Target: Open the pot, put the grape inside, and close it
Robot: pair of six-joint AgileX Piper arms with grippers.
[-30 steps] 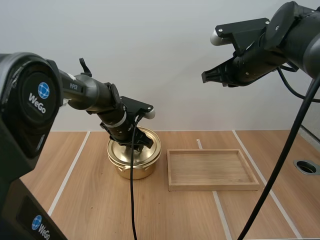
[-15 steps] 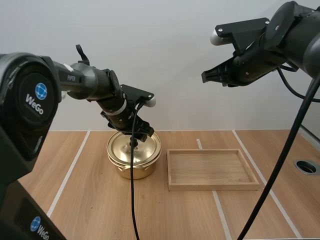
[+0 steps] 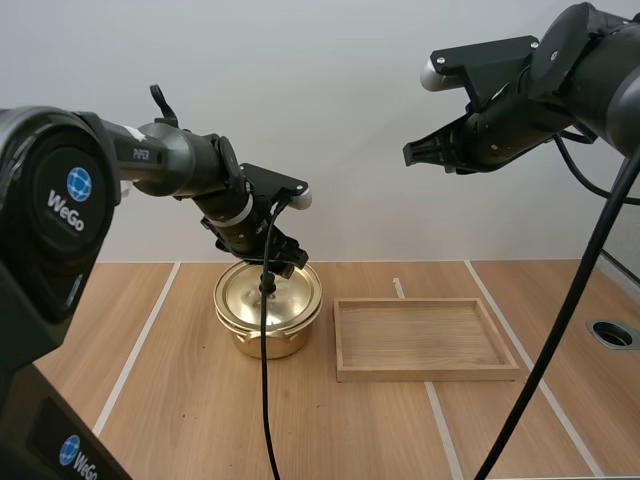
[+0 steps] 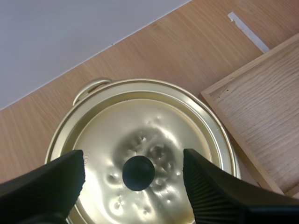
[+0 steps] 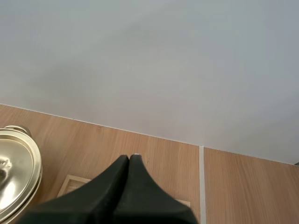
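Note:
A golden pot (image 3: 267, 309) stands on the wooden table with its lid (image 4: 140, 144) on and a black knob (image 4: 138, 173) at the lid's middle. My left gripper (image 3: 282, 266) hovers just above the pot, open, its two fingers (image 4: 46, 184) standing apart on either side of the knob without touching it. My right gripper (image 3: 414, 152) hangs high in the air over the table's right half, shut with nothing in it; its fingers (image 5: 127, 186) lie together as one dark wedge. The pot's rim (image 5: 18, 172) shows beside them.
A shallow wooden tray (image 3: 426, 338) lies just right of the pot, its corner (image 4: 261, 107) close to the pot's rim. White tape lines run across the table. A round hole (image 3: 612, 334) sits at the table's right edge.
My left gripper has risen off the pot lid and stands a little higher and farther back, with the lid left on the pot. The right arm has not moved.

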